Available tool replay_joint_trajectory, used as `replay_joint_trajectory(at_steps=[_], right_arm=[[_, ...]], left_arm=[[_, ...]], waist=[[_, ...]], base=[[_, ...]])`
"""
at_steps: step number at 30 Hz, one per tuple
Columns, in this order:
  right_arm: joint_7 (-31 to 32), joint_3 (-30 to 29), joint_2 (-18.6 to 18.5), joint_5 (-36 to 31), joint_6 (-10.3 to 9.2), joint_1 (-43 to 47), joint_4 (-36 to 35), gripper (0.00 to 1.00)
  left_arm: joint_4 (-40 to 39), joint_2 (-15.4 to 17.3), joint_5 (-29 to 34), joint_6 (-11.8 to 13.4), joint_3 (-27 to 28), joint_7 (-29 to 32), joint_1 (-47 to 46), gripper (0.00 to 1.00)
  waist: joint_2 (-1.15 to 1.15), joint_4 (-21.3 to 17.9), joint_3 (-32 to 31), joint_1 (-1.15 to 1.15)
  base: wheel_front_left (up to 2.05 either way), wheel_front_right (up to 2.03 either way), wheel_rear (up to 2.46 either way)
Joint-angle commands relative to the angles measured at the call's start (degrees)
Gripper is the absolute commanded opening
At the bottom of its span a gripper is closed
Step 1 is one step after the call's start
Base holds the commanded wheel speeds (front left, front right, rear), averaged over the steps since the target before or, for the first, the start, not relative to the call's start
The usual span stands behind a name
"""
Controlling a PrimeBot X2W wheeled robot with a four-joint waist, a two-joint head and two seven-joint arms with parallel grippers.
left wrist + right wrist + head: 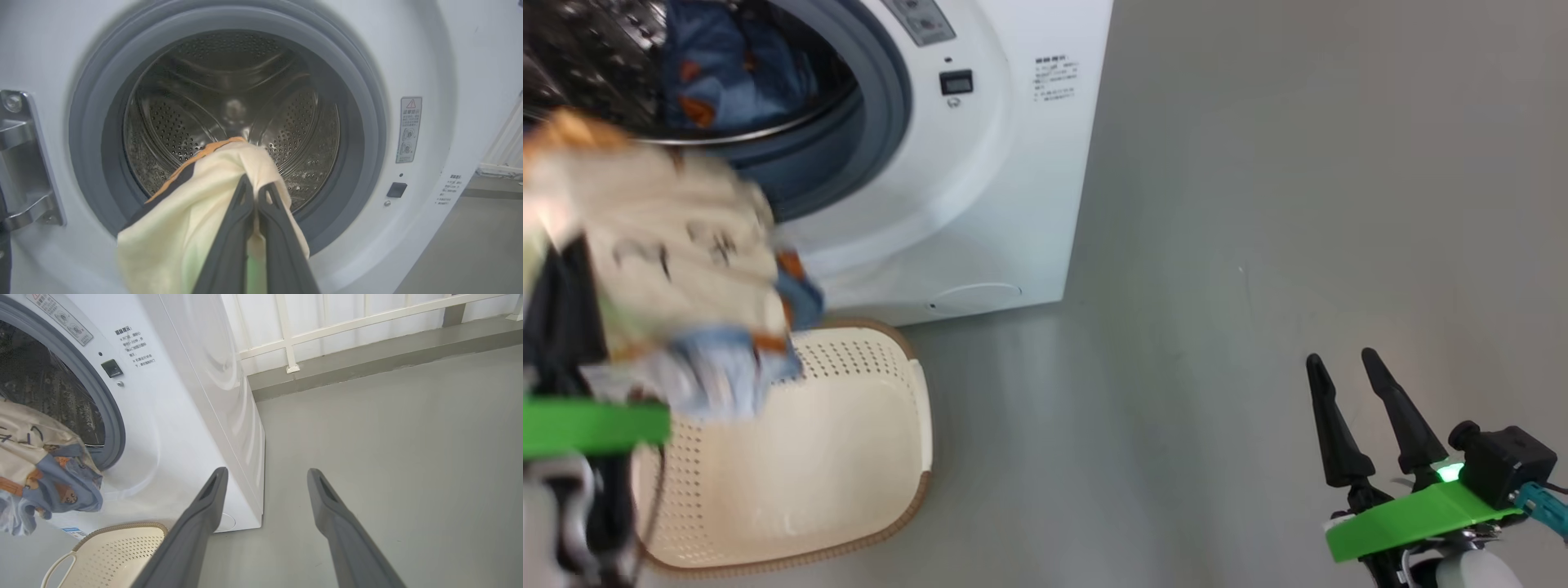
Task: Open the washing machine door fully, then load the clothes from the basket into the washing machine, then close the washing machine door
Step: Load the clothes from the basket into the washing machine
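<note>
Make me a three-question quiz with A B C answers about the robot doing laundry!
1. Where is the basket? A on the floor by the washing machine; B on a shelf; C on a chair.
2. The clothes in the left claw are mostly: A red; B cream; C purple.
3. The right claw is: A shut on a sock; B shut on a towel; C open, empty.
Answers: A, it sits on grey floor; B, pale cream fabric shows; C, its fingers stand apart, holding nothing.

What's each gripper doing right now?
left gripper: shut on the clothes, at the washing machine opening.
right gripper: open, empty.
</note>
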Motion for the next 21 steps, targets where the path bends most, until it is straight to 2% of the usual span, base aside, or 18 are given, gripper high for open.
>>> replay_joint_trajectory(at_steps=[1,6,11,21], right_arm=[[-0.3,1.4,-0.2,-0.8,0.09,-1.1,-1.5,1.00],[-0.3,2.1,0.8,-1.0,0.09,-2.5,-1.8,1.00],[-0.3,3.2,1.8,-1.0,0.09,-4.3,-2.0,1.00],[-0.3,5.1,3.3,-1.3,0.09,-6.5,-2.4,1.00]], left_arm=[[-0.8,2.5,-0.1,-0.1,1.8,-0.4,-3.4,0.00],[6.9,4.2,-0.9,-0.1,0.2,-0.4,-14.0,0.00],[18.5,6.6,-1.8,-0.1,-4.3,-0.4,-23.8,0.00],[40.6,9.3,-7.0,-0.1,-13.0,-0.1,-39.7,0.00]], waist=[[-0.01,-0.7,1.4,0.00],[-0.01,-1.8,4.0,0.00],[-0.01,-3.4,6.7,0.00],[-0.01,-6.3,10.5,0.00]], base=[[0.00,0.00,0.00],[0.00,0.00,0.00],[0.00,0.00,0.00],[0.00,0.00,0.00]])
